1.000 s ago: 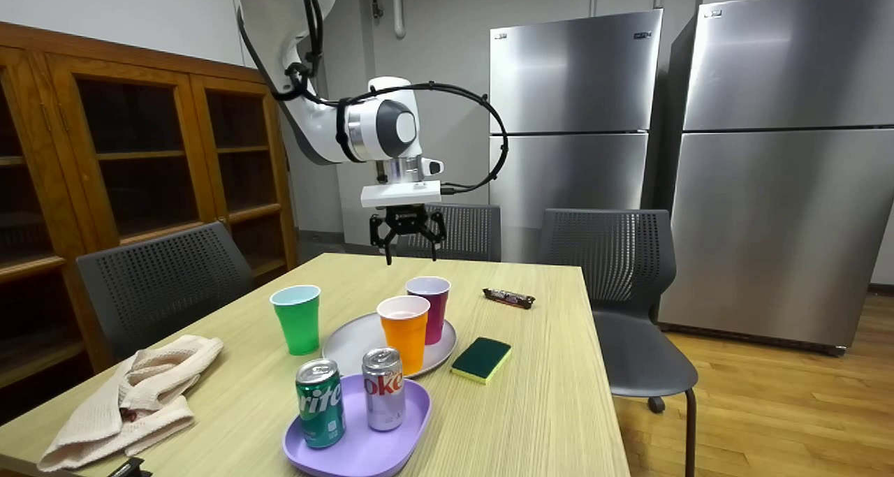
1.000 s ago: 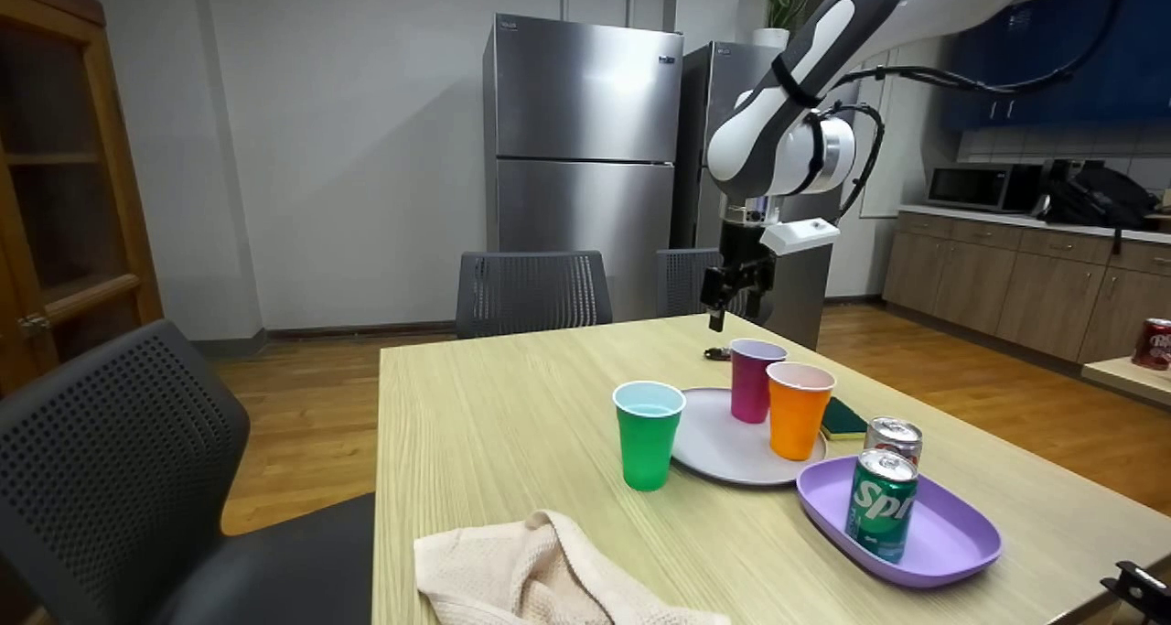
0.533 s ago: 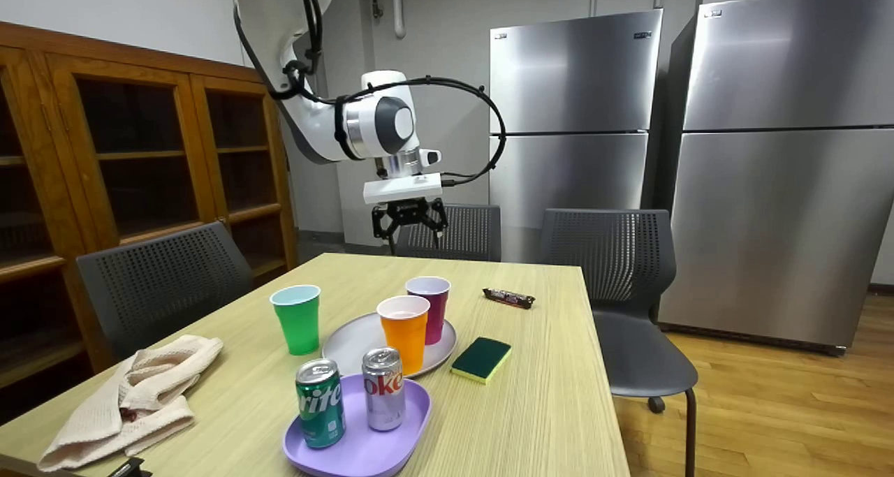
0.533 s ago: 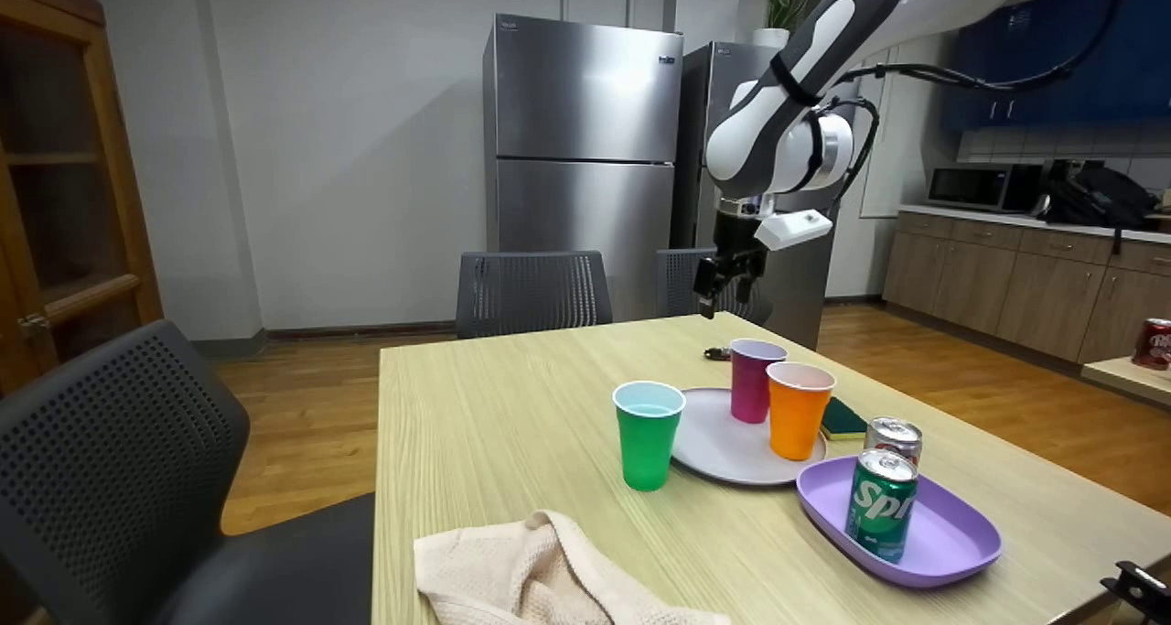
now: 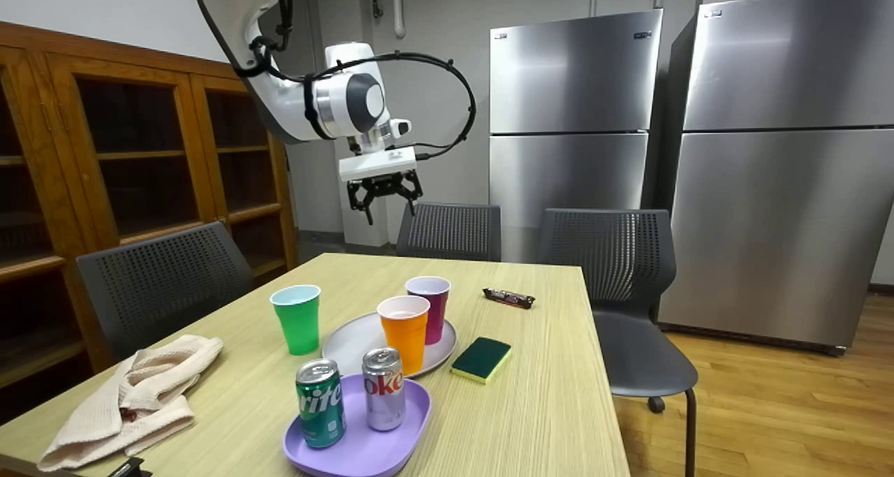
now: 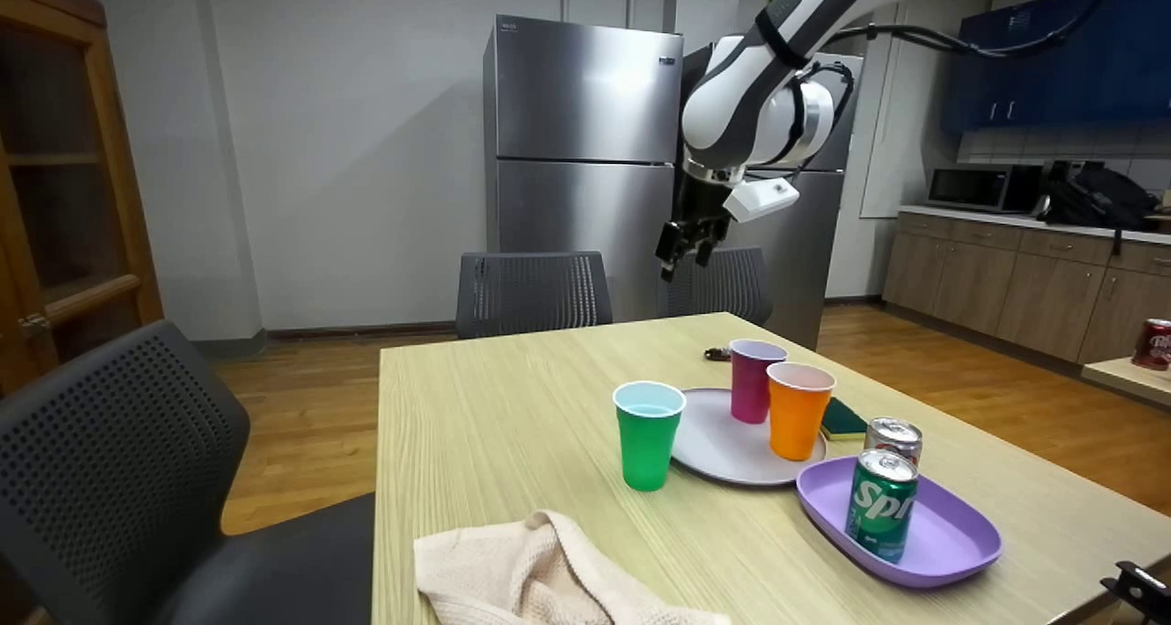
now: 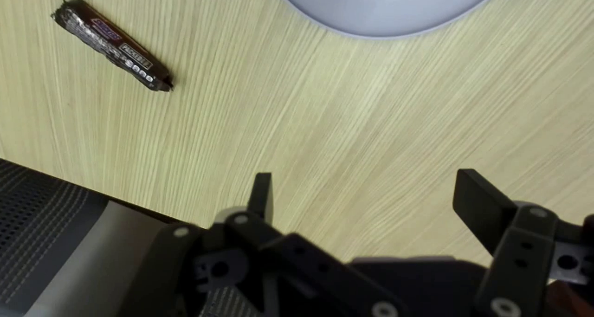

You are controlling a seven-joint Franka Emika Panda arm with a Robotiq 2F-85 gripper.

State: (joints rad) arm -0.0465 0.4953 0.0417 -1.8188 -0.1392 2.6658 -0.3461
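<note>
Hangs high near an edge of the counter with a released end effector and fingers spread wide. Has below, in the wrist view, a dark wrapped snack bar, lying flat on the counter, well apart from the fingers and from a gray plate with a maroon cup and an orange cup on it.

in an exterior view, the plate carries a front cup and a rear cup, a third cup at its left, the sponge at its right, the snack bar behind the sponge. before the plate, the tray holds the sprite can left, the coke can right; farther left, the cloth.
</note>
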